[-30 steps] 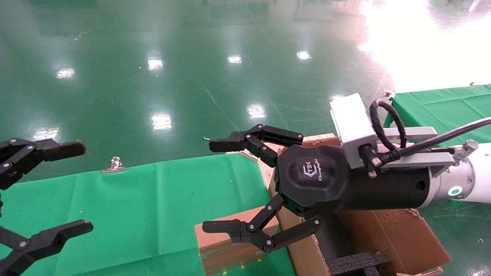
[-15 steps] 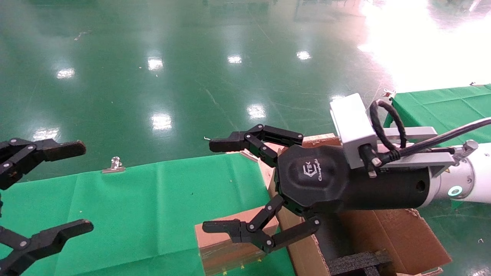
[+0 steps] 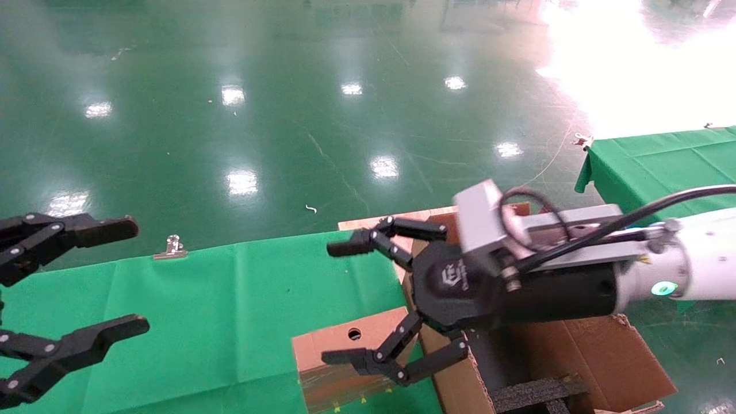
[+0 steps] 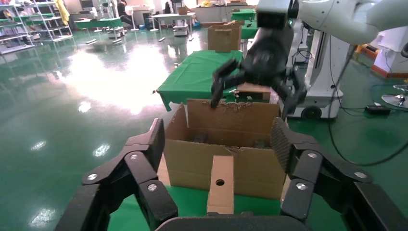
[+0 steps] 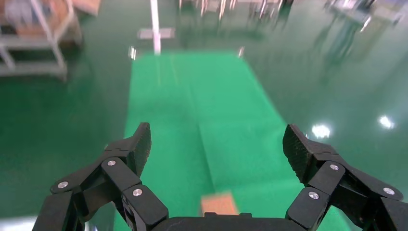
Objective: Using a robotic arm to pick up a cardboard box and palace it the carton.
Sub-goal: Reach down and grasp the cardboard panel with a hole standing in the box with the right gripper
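Note:
The small cardboard box [image 3: 325, 343], hole facing up, stands on the green cloth against the carton's [image 3: 581, 353] near wall. The carton is open, with black foam [image 3: 535, 394] inside. My right gripper [image 3: 339, 303], on the white arm with the green ring light, is open and hovers just above the box, one finger over it and one higher. The left wrist view shows the box [image 4: 220, 185] in front of the carton [image 4: 250, 166], with the right gripper [image 4: 257, 72] above. The right wrist view shows the box [image 5: 219, 203] below its open gripper [image 5: 217, 139]. My left gripper [image 3: 129, 276] is open and empty at the left.
A green cloth [image 3: 230, 310] covers the table. A metal binder clip [image 3: 171, 247] holds it at the far edge. A second green table [image 3: 661, 155] stands at the back right. Shiny green floor lies beyond. A white robot base [image 4: 332, 72] stands behind the carton.
My right gripper has dropped and tilted down toward the box, and the box's hole now shows. My left gripper has started to close.

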Available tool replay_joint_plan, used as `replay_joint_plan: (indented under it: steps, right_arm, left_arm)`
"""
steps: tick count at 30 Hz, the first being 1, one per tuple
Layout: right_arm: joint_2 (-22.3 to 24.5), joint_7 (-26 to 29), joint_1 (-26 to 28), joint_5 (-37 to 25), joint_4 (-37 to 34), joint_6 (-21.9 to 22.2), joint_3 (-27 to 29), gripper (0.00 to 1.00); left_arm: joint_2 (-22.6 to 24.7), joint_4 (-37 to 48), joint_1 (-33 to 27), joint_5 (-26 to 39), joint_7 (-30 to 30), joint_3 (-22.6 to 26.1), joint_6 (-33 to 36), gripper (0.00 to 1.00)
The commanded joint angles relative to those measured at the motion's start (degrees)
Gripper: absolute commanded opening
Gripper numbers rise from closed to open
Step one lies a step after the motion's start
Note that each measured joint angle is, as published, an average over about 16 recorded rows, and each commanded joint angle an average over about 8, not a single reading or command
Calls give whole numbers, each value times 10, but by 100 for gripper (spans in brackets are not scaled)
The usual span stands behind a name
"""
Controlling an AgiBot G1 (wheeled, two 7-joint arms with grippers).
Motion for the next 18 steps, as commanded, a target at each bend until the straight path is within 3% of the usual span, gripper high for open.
replay_joint_plan:
  steps: [1,8,18]
  right_arm:
    - [0,8,18,-36,3,-4,-15,100]
    - [-42,24,88,-157,-1,-23,-85,100]
    - [-95,33,146,-255,-4,-24,-167,100]
  left_arm:
    - [0,0,0,0,0,0,0,0]
    - [0,0,0,0,0,0,0,0]
    - [0,0,0,0,0,0,0,0]
